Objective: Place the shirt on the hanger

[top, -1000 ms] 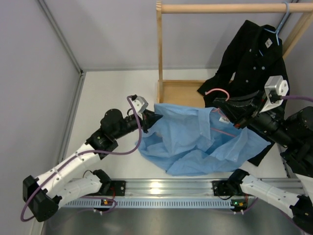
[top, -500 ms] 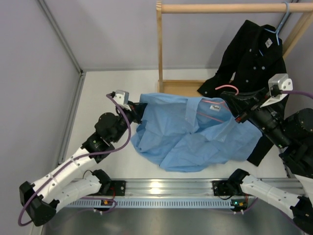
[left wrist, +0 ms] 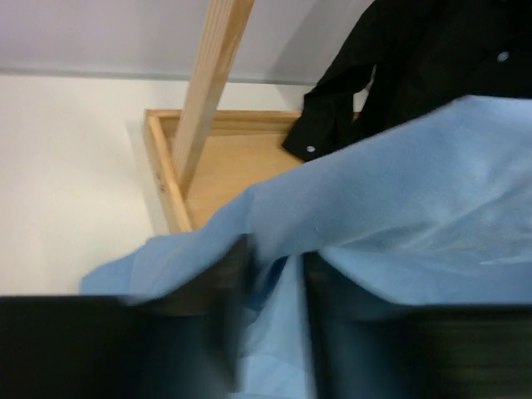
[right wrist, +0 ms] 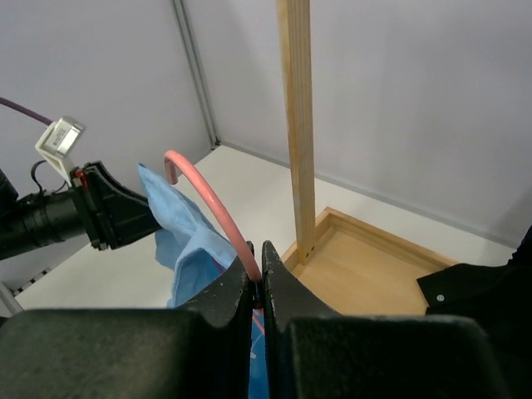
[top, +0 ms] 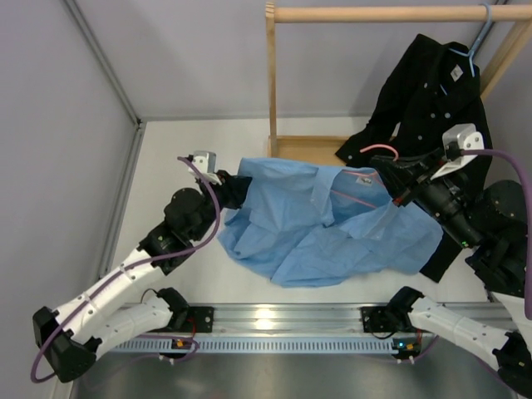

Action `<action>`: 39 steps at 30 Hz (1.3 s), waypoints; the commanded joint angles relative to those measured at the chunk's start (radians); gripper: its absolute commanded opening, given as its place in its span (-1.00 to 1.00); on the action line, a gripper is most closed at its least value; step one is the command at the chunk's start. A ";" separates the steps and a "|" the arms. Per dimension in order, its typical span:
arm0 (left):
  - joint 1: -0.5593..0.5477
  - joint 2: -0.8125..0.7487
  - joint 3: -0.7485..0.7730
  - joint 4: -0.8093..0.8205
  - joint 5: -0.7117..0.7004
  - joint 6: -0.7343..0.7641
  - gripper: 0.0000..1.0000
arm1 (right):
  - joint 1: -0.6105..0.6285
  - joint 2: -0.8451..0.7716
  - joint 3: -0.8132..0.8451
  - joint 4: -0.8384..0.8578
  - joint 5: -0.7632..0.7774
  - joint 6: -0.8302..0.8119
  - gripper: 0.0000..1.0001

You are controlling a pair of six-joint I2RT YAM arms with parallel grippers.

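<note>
The light blue shirt (top: 307, 233) lies spread between the two arms, its collar end draped over the pink hanger (top: 378, 150). My right gripper (top: 392, 177) is shut on the hanger just below its curved hook (right wrist: 208, 195), and part of the pink wire runs inside the shirt (right wrist: 187, 241). At the shirt's left edge is my left gripper (top: 235, 189). In the blurred left wrist view its jaws (left wrist: 277, 283) stand apart, with a fold of the shirt (left wrist: 416, 191) lying over and between the fingers.
A wooden rack stands behind, with its post (top: 271, 83) and base tray (top: 307, 154) just past the shirt. A black shirt (top: 432, 91) hangs from the rail on a pale blue hanger (top: 475, 41) at the back right. A grey wall runs along the left.
The left gripper pulled the shirt's edge back and to the left, spreading the cloth, and then its jaws parted. The right gripper kept hold of the hanger and shifted slightly.
</note>
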 commanded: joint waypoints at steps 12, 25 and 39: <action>-0.026 0.099 0.507 -0.275 0.528 0.302 0.96 | 0.002 0.008 -0.026 0.038 -0.023 0.005 -1.00; -0.080 0.368 0.732 -0.484 1.182 0.704 0.96 | 0.001 -0.064 -0.084 -0.081 -0.329 -0.068 -1.00; -0.294 0.418 0.660 -0.487 0.753 0.857 0.56 | 0.001 -0.063 -0.090 -0.076 -0.409 -0.067 -1.00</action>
